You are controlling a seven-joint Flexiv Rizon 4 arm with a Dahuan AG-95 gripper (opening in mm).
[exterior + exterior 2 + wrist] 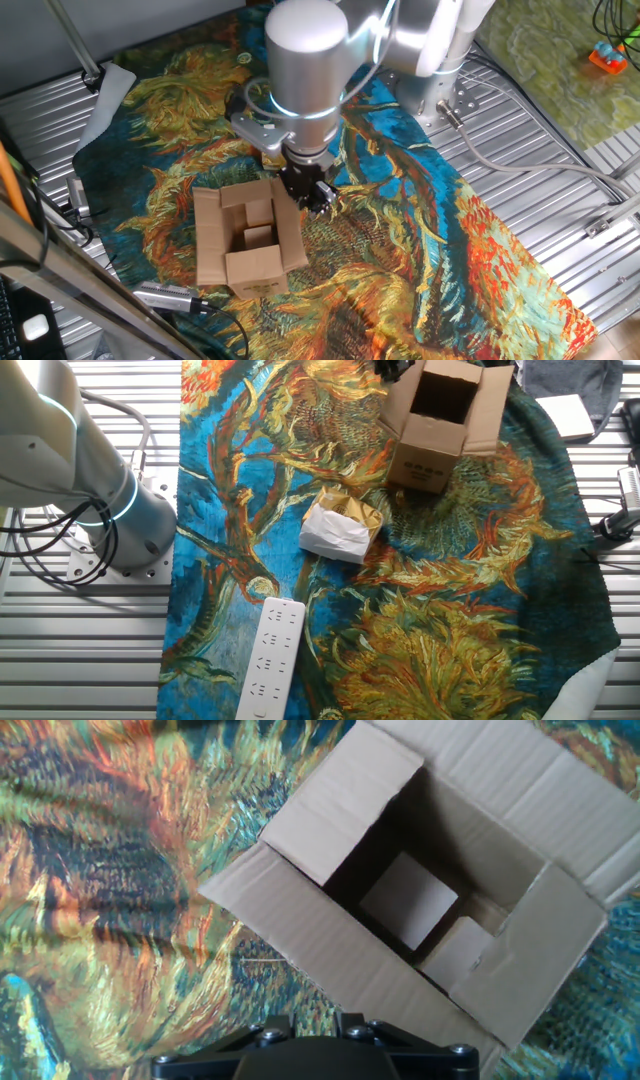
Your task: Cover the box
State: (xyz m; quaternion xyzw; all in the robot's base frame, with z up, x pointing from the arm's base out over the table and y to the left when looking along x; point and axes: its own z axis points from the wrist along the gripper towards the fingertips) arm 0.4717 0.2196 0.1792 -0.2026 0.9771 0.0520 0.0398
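The box (250, 240) sits open on the patterned cloth (420, 230), all flaps splayed, nothing inside but its own bottom flaps. Just right of it hangs the gripper (315, 195), beside the near flap; whether its fingers are spread or pressed together cannot be told.
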